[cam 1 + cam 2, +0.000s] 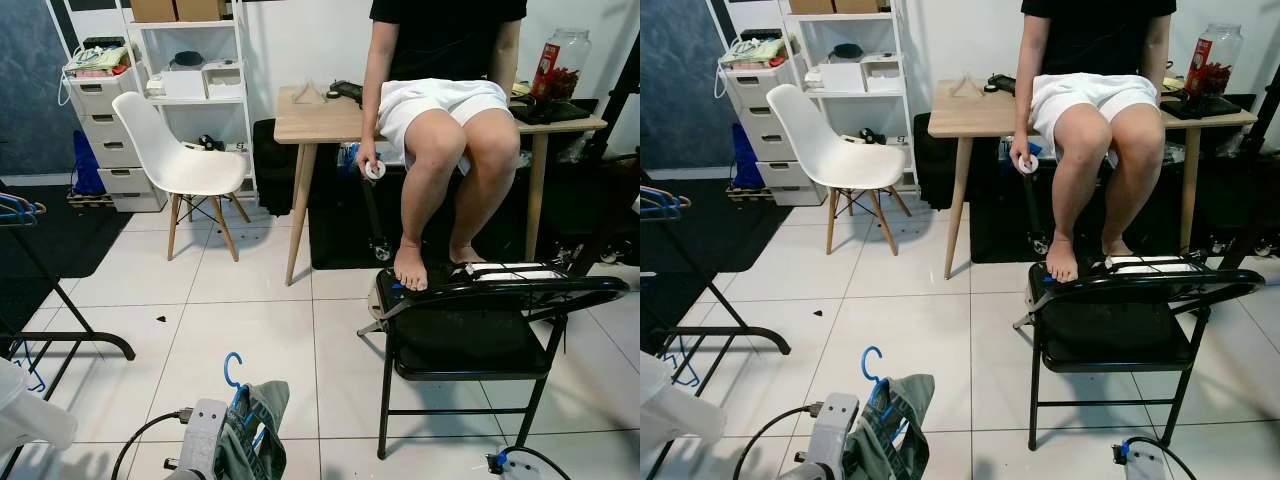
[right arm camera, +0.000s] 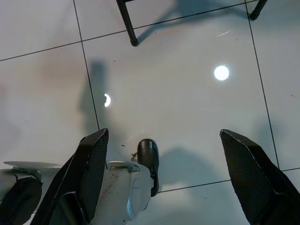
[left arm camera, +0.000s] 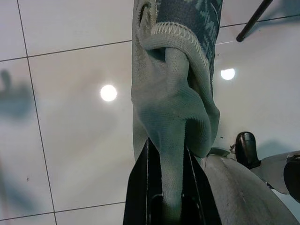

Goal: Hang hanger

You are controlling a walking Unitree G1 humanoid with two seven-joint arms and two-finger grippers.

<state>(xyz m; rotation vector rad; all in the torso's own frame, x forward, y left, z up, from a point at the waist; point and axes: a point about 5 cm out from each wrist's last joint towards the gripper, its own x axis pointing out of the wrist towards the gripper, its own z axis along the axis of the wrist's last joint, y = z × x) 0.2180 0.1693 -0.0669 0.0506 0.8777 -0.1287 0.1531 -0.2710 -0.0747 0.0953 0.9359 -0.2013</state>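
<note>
I had the left tool (image 3: 168, 206) pinched on the grey-green garment (image 1: 250, 430) carrying the blue hanger (image 1: 233, 368), low at my front. The right tool (image 2: 164, 173) hung spread over the floor tiles. Next, I judged, came carrying it left to the drying rack (image 1: 40, 300).

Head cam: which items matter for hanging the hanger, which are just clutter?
Job:
- blue hanger with grey-green garment
- left gripper, shut on the garment
- right gripper, open, idle over the floor
- black rack at the robot's left, holding blue hangers

Clutter:
- white chair
- black folding chair
- wooden table with a person sitting on it
- drawer unit
</note>
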